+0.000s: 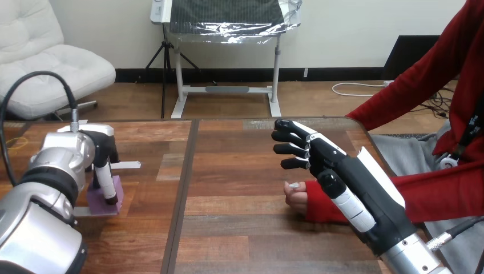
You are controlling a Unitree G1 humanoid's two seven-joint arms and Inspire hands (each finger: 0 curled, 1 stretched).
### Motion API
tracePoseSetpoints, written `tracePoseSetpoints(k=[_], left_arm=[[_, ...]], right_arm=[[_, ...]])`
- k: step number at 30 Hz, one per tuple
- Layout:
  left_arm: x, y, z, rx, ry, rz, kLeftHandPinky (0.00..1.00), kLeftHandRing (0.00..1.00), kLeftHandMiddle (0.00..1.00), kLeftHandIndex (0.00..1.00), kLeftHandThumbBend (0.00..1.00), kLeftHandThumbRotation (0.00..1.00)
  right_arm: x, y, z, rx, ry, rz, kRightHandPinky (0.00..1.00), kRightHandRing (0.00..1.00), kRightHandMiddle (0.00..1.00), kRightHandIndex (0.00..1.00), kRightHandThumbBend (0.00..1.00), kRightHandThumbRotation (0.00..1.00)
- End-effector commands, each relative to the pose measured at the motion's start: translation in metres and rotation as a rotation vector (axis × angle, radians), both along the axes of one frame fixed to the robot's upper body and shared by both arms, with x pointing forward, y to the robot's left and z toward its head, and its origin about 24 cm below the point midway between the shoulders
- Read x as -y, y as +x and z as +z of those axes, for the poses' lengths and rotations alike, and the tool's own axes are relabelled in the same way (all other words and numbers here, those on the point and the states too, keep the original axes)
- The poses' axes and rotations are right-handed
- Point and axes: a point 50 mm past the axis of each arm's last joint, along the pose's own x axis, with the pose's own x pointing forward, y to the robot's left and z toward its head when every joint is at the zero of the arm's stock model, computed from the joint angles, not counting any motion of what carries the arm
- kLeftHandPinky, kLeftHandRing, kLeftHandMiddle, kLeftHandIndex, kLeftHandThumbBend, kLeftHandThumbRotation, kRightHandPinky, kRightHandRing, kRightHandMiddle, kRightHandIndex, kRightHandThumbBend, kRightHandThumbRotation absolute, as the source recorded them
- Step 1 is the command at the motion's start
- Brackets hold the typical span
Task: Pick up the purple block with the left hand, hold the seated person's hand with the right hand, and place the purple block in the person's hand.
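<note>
The purple block (pixel 114 189) lies flat on the table near its left edge. My left hand (pixel 98 149) reaches down onto it from above, and its thumb (pixel 107 181) is pressed against the block's near face, pinching it. At the right, the person's hand (pixel 295 197) rests on the table as a loose fist at the end of a red sleeve. My right hand (pixel 342 171) hovers just beside and above that fist, open, with its fingers (pixel 291 149) stretched toward the left. I cannot tell whether it touches the sleeve.
The wooden table (pixel 228 188) has a dark seam running down its middle. Two pale strips (pixel 126 165) lie on the tabletop beside the block. The person's red-sleeved arm (pixel 439 194) comes in from the right edge.
</note>
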Motion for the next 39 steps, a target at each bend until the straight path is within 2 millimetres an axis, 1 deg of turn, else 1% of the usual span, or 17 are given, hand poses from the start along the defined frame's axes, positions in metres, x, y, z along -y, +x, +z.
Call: tracePoseSetpoints(k=[1,7,16,17,22,26,39], left_arm=[[0.012,0.013,0.022,0.056,-0.043,-0.014,0.65,0.80,0.84,0.84,0.77,0.00],[0.012,0.013,0.025,0.060,-0.075,-0.003,0.66,0.82,0.86,0.86,0.79,0.01],[0.010,0.015,0.031,0.068,-0.122,0.013,0.73,0.87,0.90,0.88,0.81,0.08],[0.010,0.015,0.032,0.068,-0.131,0.017,0.75,0.88,0.91,0.88,0.80,0.09],[0.009,0.017,0.039,0.076,-0.207,0.044,0.80,0.91,0.93,0.89,0.79,0.10],[0.008,0.018,0.044,0.090,-0.223,0.050,0.83,0.91,0.93,0.89,0.78,0.11],[0.004,0.021,0.061,0.135,-0.278,0.045,0.80,0.86,0.89,0.87,0.73,0.15]], right_arm=[[-0.001,0.007,0.023,0.103,0.007,0.000,0.79,0.85,0.88,0.90,0.95,1.00],[-0.002,0.007,0.024,0.103,0.003,0.003,0.79,0.85,0.88,0.90,0.95,1.00],[-0.001,0.007,0.023,0.103,0.004,0.003,0.79,0.85,0.88,0.89,0.95,1.00],[-0.001,0.007,0.023,0.101,0.004,0.004,0.79,0.85,0.88,0.90,0.95,1.00],[-0.002,0.007,0.023,0.093,0.010,0.007,0.79,0.85,0.89,0.90,0.95,1.00],[-0.001,0.008,0.023,0.096,0.004,0.006,0.79,0.85,0.89,0.90,0.96,1.00],[-0.002,0.009,0.022,0.096,-0.001,0.001,0.79,0.85,0.89,0.90,0.96,1.00]])
